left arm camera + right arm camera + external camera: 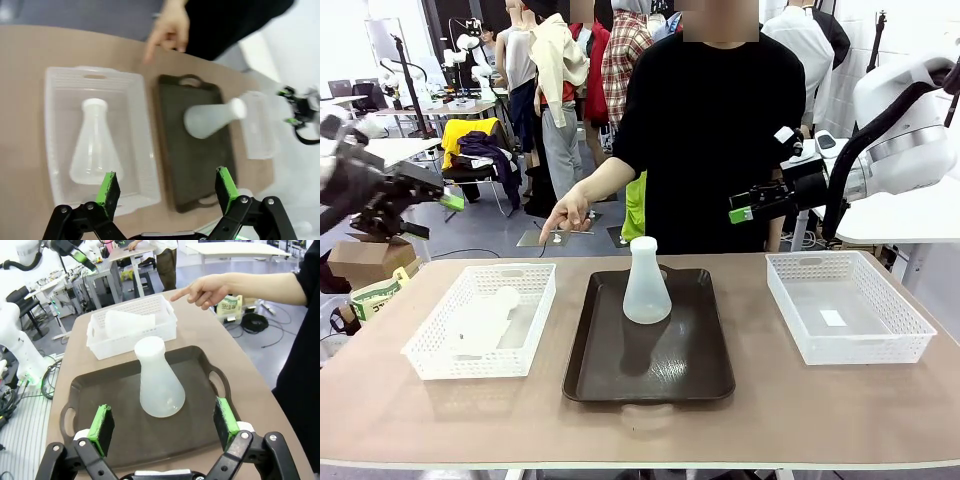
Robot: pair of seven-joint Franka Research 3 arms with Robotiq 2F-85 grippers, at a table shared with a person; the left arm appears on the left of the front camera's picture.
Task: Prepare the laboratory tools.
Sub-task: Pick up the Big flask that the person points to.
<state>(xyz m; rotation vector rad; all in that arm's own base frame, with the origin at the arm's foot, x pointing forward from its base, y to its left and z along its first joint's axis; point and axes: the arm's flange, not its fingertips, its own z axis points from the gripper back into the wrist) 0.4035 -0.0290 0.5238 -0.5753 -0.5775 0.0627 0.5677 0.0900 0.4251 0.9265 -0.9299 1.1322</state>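
Now upright flask (pixel 646 285) on tray (pixel 698 372), lying flask (pixel 92 145) in basket (pixel 428 362); left gripper (pixel 166 176), right gripper (pixel 162 409) splayed, empty.

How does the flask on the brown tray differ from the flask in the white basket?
Pose: the tray flask stands upright; the basket flask lies on its side. Place: the tray flask sits on the dark brown tray, the basket flask inside the left white mesh basket. Both are frosted-white conical flasks.
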